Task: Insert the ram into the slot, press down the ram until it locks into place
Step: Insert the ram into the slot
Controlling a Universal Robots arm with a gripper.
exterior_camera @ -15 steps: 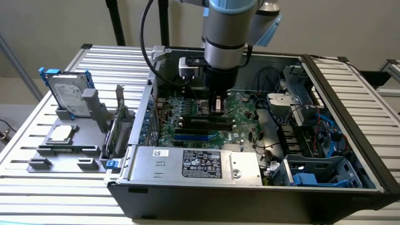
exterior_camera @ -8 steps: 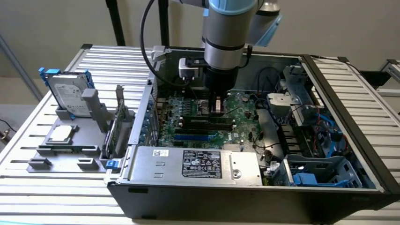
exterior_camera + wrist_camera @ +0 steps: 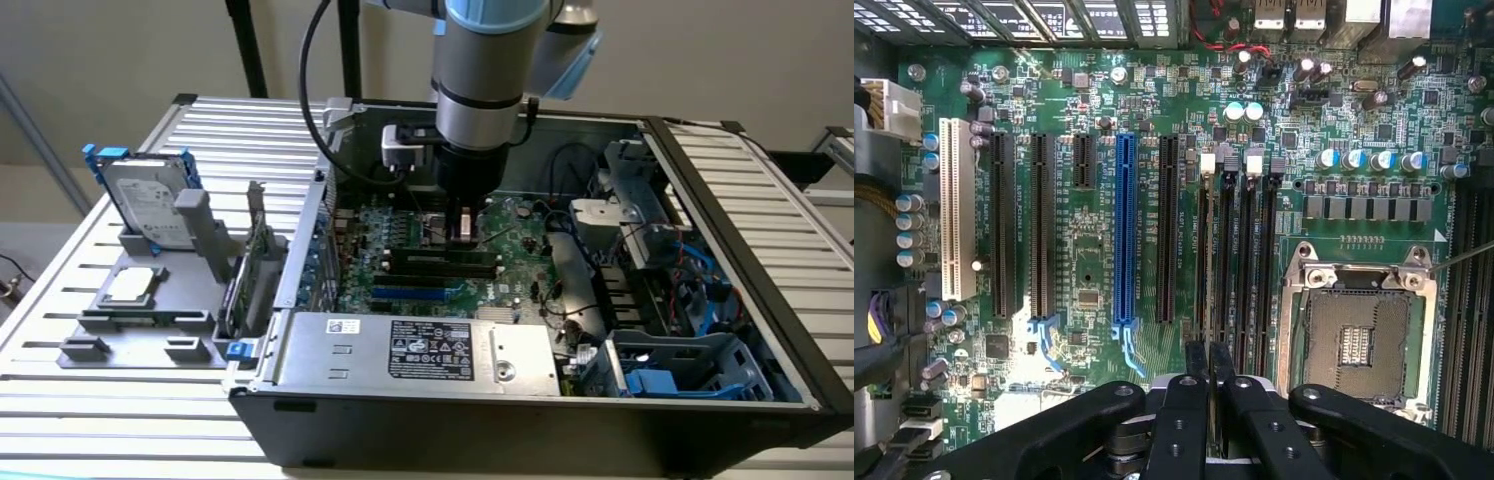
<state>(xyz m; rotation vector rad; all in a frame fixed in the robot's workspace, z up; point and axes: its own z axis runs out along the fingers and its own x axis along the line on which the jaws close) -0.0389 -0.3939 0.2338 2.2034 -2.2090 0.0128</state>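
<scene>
My gripper (image 3: 1209,368) hangs low inside the open computer case, just above the motherboard (image 3: 1094,270). Its two black fingers (image 3: 1196,372) stand pressed close together, shut, with only a thin dark line between them. Their tips lie over the near end of a row of long black memory slots (image 3: 1226,260) with pale end clips (image 3: 1206,160). My gripper holds no ram: no stick reaches out from between the fingers. In the exterior view the gripper (image 3: 463,228) sits right behind the dark slots (image 3: 443,262).
A blue socket (image 3: 1124,230) and a white socket (image 3: 956,205) run alongside the black ones. The bare processor socket (image 3: 1359,335) lies beside the memory slots. Outside the case (image 3: 747,300), a grey stand (image 3: 140,300) holds a hard drive (image 3: 144,200) and an upright green card (image 3: 251,270).
</scene>
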